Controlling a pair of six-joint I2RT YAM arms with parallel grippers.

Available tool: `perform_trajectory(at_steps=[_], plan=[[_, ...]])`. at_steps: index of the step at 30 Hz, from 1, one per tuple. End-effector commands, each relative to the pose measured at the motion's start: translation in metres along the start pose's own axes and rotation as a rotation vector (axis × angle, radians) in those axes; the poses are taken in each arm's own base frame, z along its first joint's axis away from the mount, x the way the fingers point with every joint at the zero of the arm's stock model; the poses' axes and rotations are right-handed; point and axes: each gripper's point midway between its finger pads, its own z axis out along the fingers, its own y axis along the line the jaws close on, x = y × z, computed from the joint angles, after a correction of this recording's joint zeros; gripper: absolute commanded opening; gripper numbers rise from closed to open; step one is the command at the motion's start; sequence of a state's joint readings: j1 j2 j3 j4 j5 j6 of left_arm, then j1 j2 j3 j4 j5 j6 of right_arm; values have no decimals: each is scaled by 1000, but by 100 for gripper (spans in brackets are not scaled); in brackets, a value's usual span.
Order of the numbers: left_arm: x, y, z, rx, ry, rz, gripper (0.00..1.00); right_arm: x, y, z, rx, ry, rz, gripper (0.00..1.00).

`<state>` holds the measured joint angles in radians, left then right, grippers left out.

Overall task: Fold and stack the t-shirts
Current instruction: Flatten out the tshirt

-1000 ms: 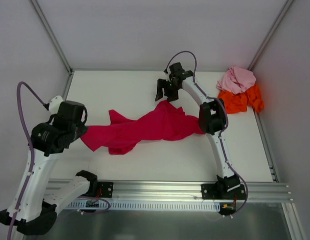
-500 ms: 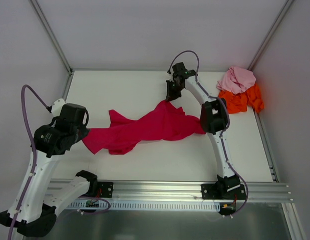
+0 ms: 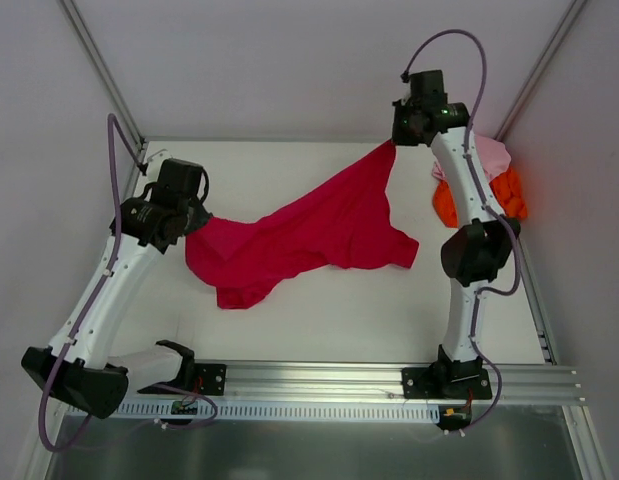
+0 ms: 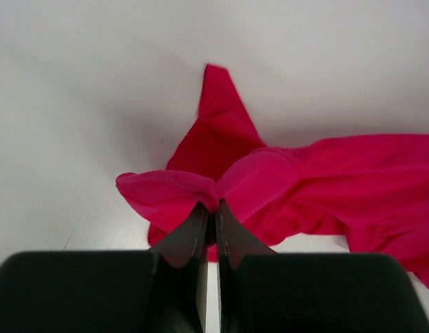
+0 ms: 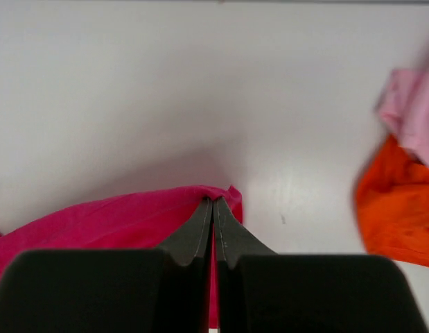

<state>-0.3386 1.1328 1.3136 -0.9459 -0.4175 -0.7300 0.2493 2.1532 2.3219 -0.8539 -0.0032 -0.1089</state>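
The crimson-magenta t-shirt (image 3: 309, 232) hangs stretched between both grippers above the middle of the table. My left gripper (image 3: 192, 222) is shut on its left edge (image 4: 207, 191), the cloth bunched at the fingertips. My right gripper (image 3: 394, 142), raised at the back of the table, is shut on a corner of the same shirt (image 5: 200, 205). The pale pink t-shirt (image 3: 484, 152) lies crumpled on the bright orange t-shirt (image 3: 486, 198) in the back right corner; both also show at the right edge of the right wrist view, pink t-shirt (image 5: 415, 107) above orange t-shirt (image 5: 398, 208).
The white table (image 3: 289, 320) is walled by grey panels at the back and sides. An aluminium rail (image 3: 329, 385) with the arm bases runs along the near edge.
My right gripper shut on the crimson-magenta shirt's upper edge and lifted it up and back to the right. My left arm carried its end back and right. The shirt now hangs spread between them.
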Motion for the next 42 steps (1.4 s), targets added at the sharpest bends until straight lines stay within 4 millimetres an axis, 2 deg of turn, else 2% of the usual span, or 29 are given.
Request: perform_trajectory(at_steps=[1, 3, 5, 7, 8, 9, 15, 16, 20, 24, 26, 28, 29, 30, 32, 36, 41, 42], plan=[[-45, -37, -1, 107, -115, -8, 0, -40, -27, -68, 120, -163, -37, 1], [-64, -51, -1, 130, -150, -5, 0, -48, -38, -90, 170, -204, -37, 1], [-72, -56, 10, 119, -148, 4, 0, -54, -43, -108, 200, -241, -40, 1], [-88, -63, 10, 133, -179, -2, 0, -56, -51, -119, 247, -263, -33, 1], [-90, -65, 16, 123, -178, 3, 0, -53, -54, -120, 262, -259, -34, 1], [-97, -63, 18, 115, -192, -1, 0, -55, -56, -131, 276, -277, -36, 1], [-146, -73, 12, 130, -307, -9, 0, -57, -75, -153, 388, -323, -36, 1], [-148, -76, 19, 122, -299, -3, 0, -58, -77, -155, 398, -329, -33, 1], [-165, -78, 25, 114, -323, -15, 0, -67, -91, -166, 494, -368, -11, 1], [-187, -74, 30, 102, -367, -59, 0, -79, -107, -172, 603, -408, 19, 1], [-203, -81, 25, 126, -405, -83, 0, -87, -111, -178, 636, -448, 42, 1], [-211, -91, 30, 142, -406, -78, 0, -101, -108, -182, 616, -499, 49, 1], [-224, -96, 19, 159, -431, -84, 0, -105, -101, -179, 581, -505, 39, 1], [-228, -100, 27, 150, -428, -78, 0, -114, -98, -185, 565, -532, 45, 1], [-244, -105, 17, 166, -468, -85, 0, -115, -93, -178, 528, -529, 44, 1], [-255, -121, 22, 223, -469, -99, 0, -111, -90, -168, 501, -529, 83, 1], [-267, -141, 24, 289, -468, -147, 0, -125, -87, -162, 508, -579, 96, 1], [-266, -145, 33, 299, -449, -147, 0, -128, -86, -162, 507, -585, 98, 1]])
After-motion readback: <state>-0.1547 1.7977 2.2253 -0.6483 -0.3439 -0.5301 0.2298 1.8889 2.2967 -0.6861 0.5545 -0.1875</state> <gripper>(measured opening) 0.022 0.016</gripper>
